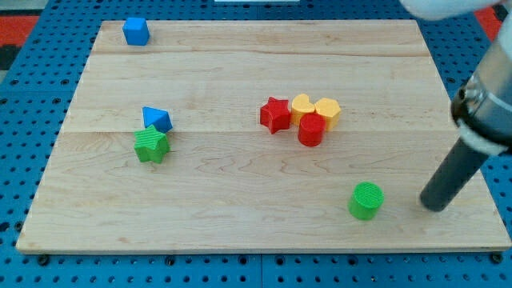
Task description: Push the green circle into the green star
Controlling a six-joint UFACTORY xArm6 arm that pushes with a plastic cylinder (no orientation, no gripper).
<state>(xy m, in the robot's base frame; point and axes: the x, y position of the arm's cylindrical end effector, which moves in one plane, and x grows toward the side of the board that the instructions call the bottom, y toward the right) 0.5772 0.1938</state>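
Note:
The green circle (366,200) is a short cylinder near the board's bottom right. The green star (151,145) lies at the left middle, touching a blue triangular block (158,119) just above it. My tip (434,207) rests on the board to the right of the green circle, a block's width away from it and not touching it. The rod slants up to the view's right edge.
A red star (275,114), a yellow heart (302,105), a yellow block (328,111) and a red cylinder (311,130) cluster at the centre right. A blue cube (136,31) sits at the top left. The wooden board (240,208) lies on blue pegboard.

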